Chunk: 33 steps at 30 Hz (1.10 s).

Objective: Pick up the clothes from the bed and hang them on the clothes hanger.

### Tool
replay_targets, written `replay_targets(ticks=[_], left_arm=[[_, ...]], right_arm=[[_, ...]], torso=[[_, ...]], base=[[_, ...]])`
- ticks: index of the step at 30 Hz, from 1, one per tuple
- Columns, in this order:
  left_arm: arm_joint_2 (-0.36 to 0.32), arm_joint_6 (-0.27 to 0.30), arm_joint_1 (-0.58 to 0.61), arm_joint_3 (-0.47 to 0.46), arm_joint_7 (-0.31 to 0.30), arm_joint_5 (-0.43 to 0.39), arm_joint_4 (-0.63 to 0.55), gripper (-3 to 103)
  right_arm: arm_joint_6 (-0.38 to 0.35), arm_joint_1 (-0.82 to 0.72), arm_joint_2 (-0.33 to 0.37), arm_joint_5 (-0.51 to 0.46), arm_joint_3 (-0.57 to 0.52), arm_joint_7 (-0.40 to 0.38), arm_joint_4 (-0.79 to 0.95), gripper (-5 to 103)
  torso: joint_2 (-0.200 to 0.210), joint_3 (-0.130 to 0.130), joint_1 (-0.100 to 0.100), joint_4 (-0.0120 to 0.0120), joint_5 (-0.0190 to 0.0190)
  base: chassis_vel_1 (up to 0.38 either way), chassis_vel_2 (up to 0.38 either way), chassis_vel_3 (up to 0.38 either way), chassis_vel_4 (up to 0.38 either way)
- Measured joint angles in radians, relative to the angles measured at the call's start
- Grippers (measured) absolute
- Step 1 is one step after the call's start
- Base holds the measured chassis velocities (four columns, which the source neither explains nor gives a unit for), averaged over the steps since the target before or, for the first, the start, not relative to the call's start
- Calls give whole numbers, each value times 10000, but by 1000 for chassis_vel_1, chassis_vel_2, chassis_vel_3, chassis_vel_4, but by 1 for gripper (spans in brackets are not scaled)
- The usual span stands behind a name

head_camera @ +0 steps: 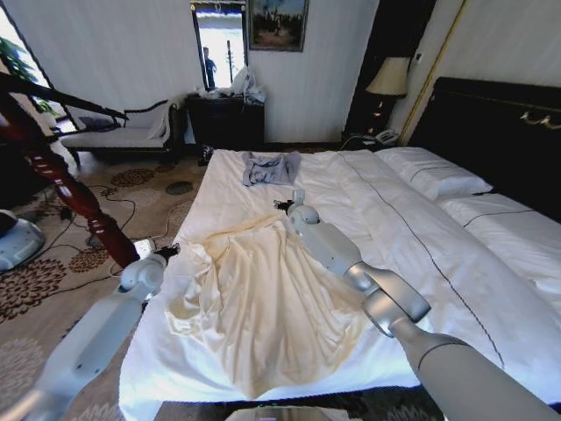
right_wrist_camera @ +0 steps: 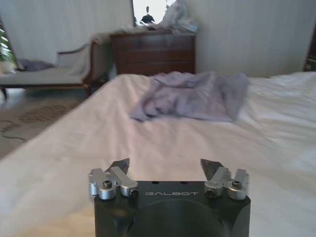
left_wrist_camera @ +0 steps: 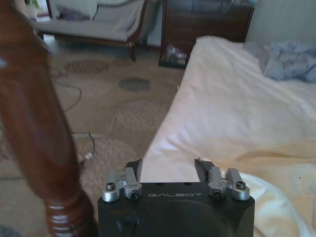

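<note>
Clothes: the cream garment [head_camera: 259, 303] is lying spread across the bed [head_camera: 438, 263], wrinkled.
Left gripper [left_wrist_camera: 169, 168]: hovering at the bed's edge, jaws standing wide, holding nothing.
Right gripper [right_wrist_camera: 169, 168]: hanging over the duvet, jaws wide, empty.
Handling: likely light, limp, slippery; pinching a bunched fold near its narrow top end is looking safest.

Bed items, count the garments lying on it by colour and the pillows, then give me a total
Cream garment: 1
Grey-blue garment: 1
White pillows: 2
Total on the bed: 4
</note>
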<state>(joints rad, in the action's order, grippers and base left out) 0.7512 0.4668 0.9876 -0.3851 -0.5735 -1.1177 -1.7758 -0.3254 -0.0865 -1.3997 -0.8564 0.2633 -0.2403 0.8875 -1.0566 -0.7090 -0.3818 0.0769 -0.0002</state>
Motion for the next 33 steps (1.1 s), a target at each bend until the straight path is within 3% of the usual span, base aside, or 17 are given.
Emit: replay_targets(ticks=[2, 4, 5, 7, 9, 12, 15, 18, 20, 23, 25, 26, 28, 30, 33], left_arm=[[-345, 122, 939, -685, -21, -18, -867, 72], [-399, 167, 1106, -797, -53, -24, -1024, 77], [-534, 273, 1823, -1232, -122, -59, -1615, 83], [-561, 296, 2470, -1619, -123, -137, -2060, 93], [-564, 296, 2701, -1745, -90, -163, -2204, 93], [-485, -47, 4263, -2536, 484, 65, -2889, 100], [-347, -335, 4936, -3015, 858, 206, -3199, 100], [50, -777, 6186, -3834, 1346, 515, -3790, 100], [119, -816, 6375, -3908, 1388, 606, -3857, 100], [601, -981, 7154, -4020, 1466, 1108, -4083, 99], [680, -986, 7220, -4006, 1466, 1150, -4119, 99], [986, -996, 7457, -3950, 1463, 1329, -4311, 99], [1102, -1001, 7565, -3936, 1461, 1438, -4402, 99], [1338, -1045, 8021, -3954, 1503, 1745, -4696, 99], [1416, -1081, 8391, -4035, 1577, 1940, -4865, 99]], right_arm=[[-157, -266, 347, -489, -6, -286, 893, 90], [-188, -346, 459, -584, -20, -353, 1137, 95], [-311, -714, 1019, -944, -122, -671, 2260, 99], [-434, -1084, 1649, -1264, -225, -950, 3320, 100], [-475, -1187, 1850, -1351, -252, -1031, 3612, 100], [-620, -2369, 3586, -1776, -662, -1568, 5578, 100], [-587, -3140, 4203, -1661, -910, -1637, 6365, 100], [-452, -4892, 5180, -1287, -1850, -1643, 8125, 100], [-447, -5267, 5330, -1247, -2126, -1655, 8437, 100], [-511, -7469, 5837, -1108, -3622, -1721, 9510, 100], [-553, -7754, 5876, -1110, -3833, -1743, 9584, 100], [-673, -8671, 5979, -1160, -4590, -1805, 9724, 100], [-743, -9026, 5996, -1227, -4938, -1829, 9762, 100], [-1124, -10089, 5984, -1692, -5987, -1970, 9904, 100], [-1318, -10771, 5942, -1744, -6553, -1928, 9899, 100]], torso=[[-1, 1, 3, -6, 2], [-1, 1, 3, -4, 3], [-1, 2, 3, 10, 2], [-1, 1, 0, 13, 2], [0, 1, 0, 14, 5], [-1, 2, 1, 15, 0], [-1, 2, 2, 16, 7], [-1, 2, 2, 6, 9], [-1, 2, 2, 5, 8], [-2, 2, 3, 10, 6], [-2, 2, 3, 10, 7], [-2, 1, 3, 13, 5], [-1, 1, 1, 11, 5], [-1, 1, 0, 7, 4], [-2, 1, 1, 9, 6]], base=[[0, 0, 0, 0], [0, 0, 0, 0], [0, 0, 0, 0], [0, 0, 0, 0], [0, 0, 0, 0], [0, 0, 0, 0], [0, 0, 0, 0], [0, 0, 0, 0], [0, 0, 0, 0], [0, 0, 0, 0], [0, 0, 0, 0], [0, 0, 0, 0], [0, 0, 0, 0], [0, 0, 0, 0], [0, 0, 0, 0]])
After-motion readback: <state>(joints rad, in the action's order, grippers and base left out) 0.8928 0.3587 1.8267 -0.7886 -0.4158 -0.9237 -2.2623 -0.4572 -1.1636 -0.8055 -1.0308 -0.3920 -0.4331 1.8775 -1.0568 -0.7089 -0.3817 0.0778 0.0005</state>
